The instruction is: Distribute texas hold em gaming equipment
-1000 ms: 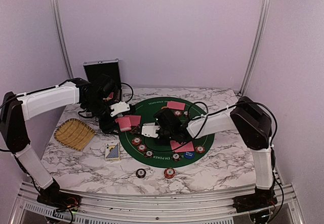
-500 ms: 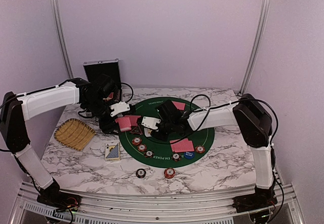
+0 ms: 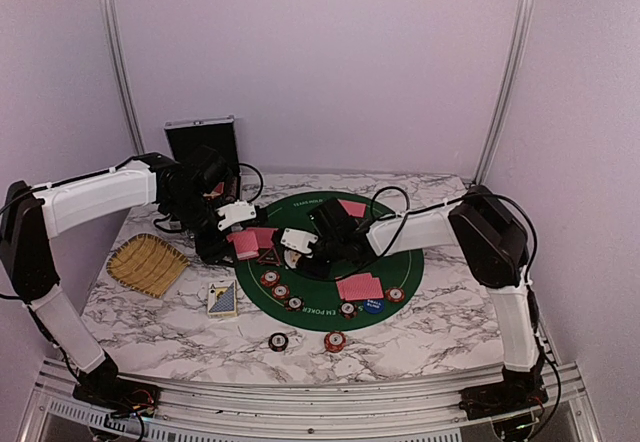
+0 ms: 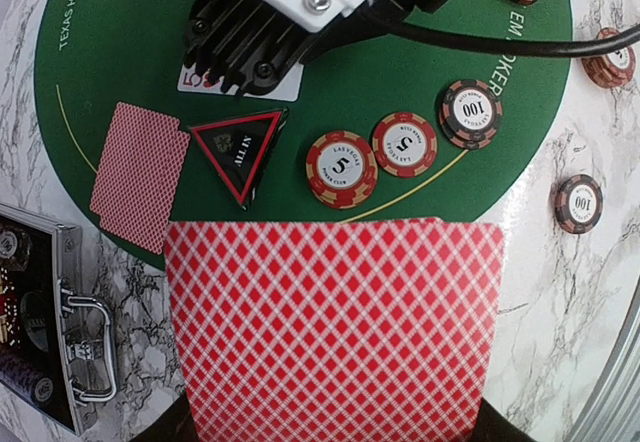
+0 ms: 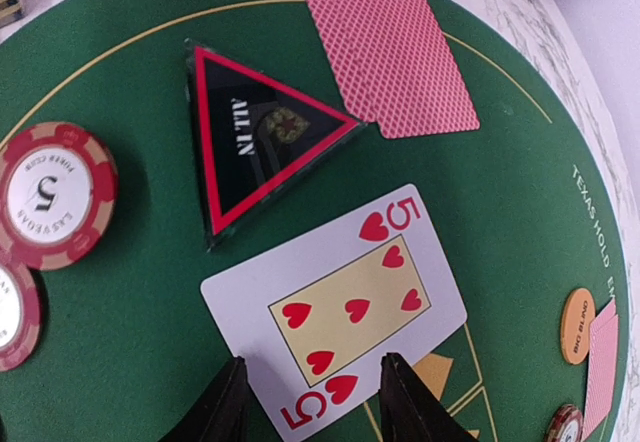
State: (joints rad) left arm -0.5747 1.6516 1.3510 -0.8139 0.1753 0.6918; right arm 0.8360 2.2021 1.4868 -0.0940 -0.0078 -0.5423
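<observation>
1. The left tool [image 3: 242, 244] is clamped tight on a red-backed card [image 4: 335, 327], held flat with its back up. I cannot tell whether it is one card or several.
2. The right tool [image 5: 316, 407] has its fingers [image 5: 228, 402] about half spread. The tips straddle the near end of the five of hearts [image 5: 345, 307], which lies face up on the mat [image 5: 120, 352]. I cannot tell whether they touch it.
3. Just past the five, beyond the right tool's tips, lies the marker [image 5: 255, 142], a dark triangle edged in red. Face-down cards [image 5: 385, 47] sit at its far tip.
4. Beside the right tool, off its finger on the marker's side, lie red chips [image 5: 50, 194] marked 5. An orange disc [image 5: 578, 325] lies well off its other finger.
5. Beyond the left tool's held card the same marker and chips show, near the card's far edge. Two more chips lie off the mat on the bare tabletop [image 3: 430, 347].
6. A blue disc [image 3: 373, 305] lies at the mat's near rim, on the right tool's base side.
7. The tabletop is white marble under a round green mat.
8. The case [image 3: 202, 142] stands open behind the left tool. The tray [image 3: 147, 264] lies beside that arm.
9. Lilac walls [image 3: 320, 62] close in the space.
</observation>
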